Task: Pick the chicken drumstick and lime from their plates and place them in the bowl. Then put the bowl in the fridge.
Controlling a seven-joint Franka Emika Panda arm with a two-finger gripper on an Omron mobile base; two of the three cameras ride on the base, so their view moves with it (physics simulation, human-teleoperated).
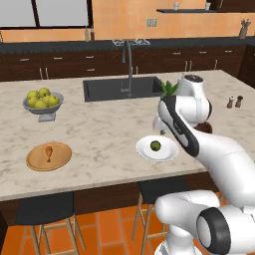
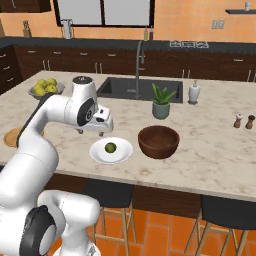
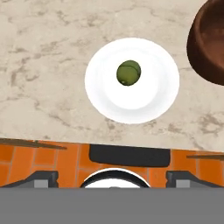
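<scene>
Gripper (image 3: 112,177) wide open, empty, high above lime (image 3: 128,72) on white plate (image 3: 151,103). Drumstick (image 1: 49,152) on wooden plate (image 1: 35,162); bowl (image 2: 158,141) beside white plate.

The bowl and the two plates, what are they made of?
The bowl looks like dark reddish-brown wood with a smooth, slightly shiny finish. The white plate under the lime seems glazed ceramic, plain and glossy, though it could be plastic. The tan plate holding the chicken drumstick looks like pale wood, matte, with a raised rim.
</scene>
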